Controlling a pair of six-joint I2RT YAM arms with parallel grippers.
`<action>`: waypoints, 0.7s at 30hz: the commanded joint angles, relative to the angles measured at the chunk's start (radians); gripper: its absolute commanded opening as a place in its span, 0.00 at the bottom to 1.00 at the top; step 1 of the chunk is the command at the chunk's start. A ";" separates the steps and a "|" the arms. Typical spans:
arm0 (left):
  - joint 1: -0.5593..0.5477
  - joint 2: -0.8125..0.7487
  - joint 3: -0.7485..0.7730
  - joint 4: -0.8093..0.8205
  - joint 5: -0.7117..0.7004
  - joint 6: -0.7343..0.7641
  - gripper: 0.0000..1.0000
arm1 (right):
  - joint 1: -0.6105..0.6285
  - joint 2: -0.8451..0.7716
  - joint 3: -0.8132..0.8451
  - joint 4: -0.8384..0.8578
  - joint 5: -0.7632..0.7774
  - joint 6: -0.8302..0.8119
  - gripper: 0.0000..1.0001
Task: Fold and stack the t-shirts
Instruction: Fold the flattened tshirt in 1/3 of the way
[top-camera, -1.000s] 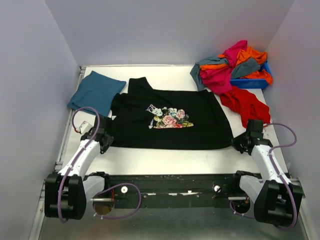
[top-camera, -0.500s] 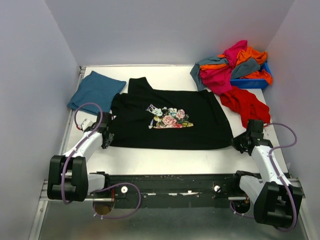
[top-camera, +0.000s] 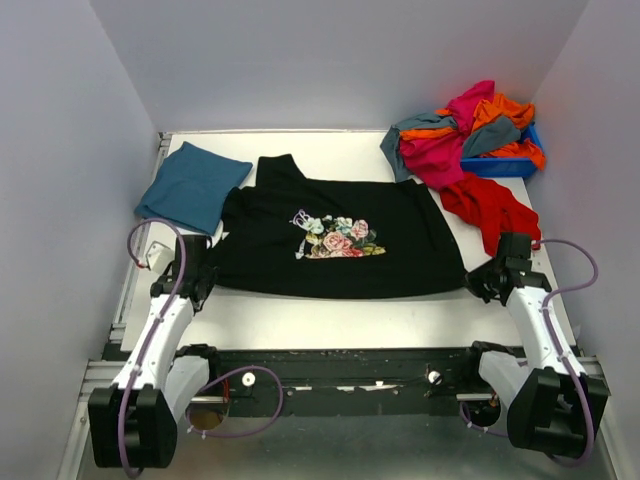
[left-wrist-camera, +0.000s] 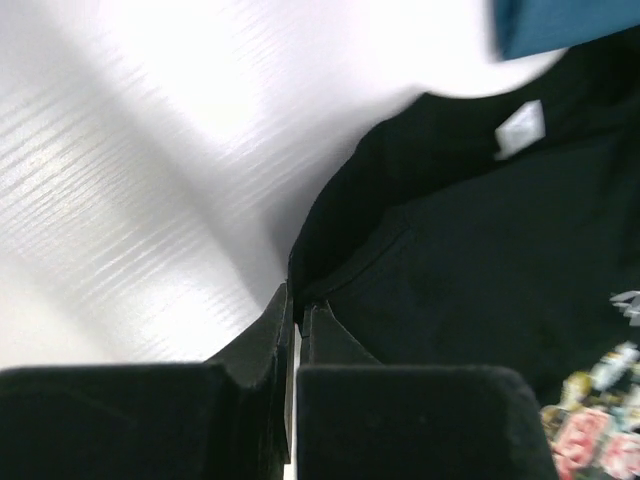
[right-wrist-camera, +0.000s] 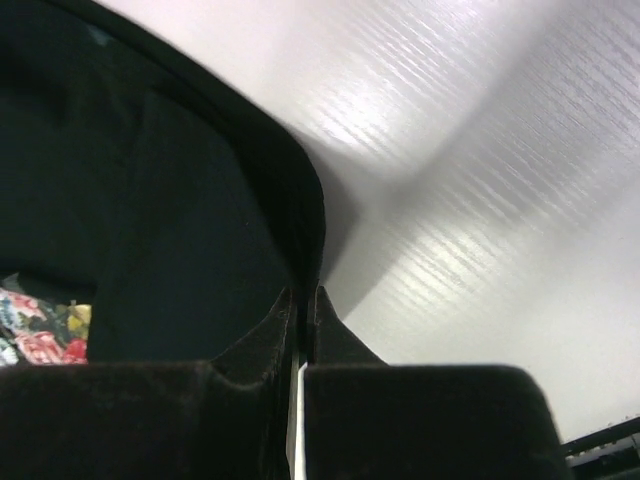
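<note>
— What's in the bin?
— The blue bin (top-camera: 505, 166) far right overflows with magenta, orange and grey-blue t-shirts (top-camera: 445, 140); a red t-shirt (top-camera: 490, 208) spills onto the white table (top-camera: 330, 312).
— Claws?
— My left gripper (left-wrist-camera: 296, 298) and right gripper (right-wrist-camera: 302, 298) each pinch a near corner of the black floral t-shirt (top-camera: 300, 265), lifting its near edge. The folded teal t-shirt (top-camera: 192, 186) lies far left. Pale walls (top-camera: 330, 60) surround the table.

White-shelled left arm (top-camera: 158, 335) and right arm (top-camera: 537, 318), black joints; purple cables (top-camera: 572, 262) loop behind the black left hand (top-camera: 204, 272) and right hand (top-camera: 478, 284).

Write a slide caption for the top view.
Left gripper and right gripper pinch near corners of the black t-shirt; folded teal t-shirt lies far left.
</note>
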 joint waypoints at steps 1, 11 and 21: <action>0.009 -0.116 0.126 -0.148 -0.047 0.042 0.00 | 0.001 -0.026 0.093 -0.090 -0.034 -0.033 0.01; 0.009 -0.092 0.477 -0.176 -0.093 0.096 0.00 | 0.001 0.014 0.444 -0.083 -0.179 0.079 0.01; 0.009 0.150 1.277 -0.254 -0.060 0.220 0.00 | -0.002 0.026 1.032 -0.179 -0.183 0.049 0.01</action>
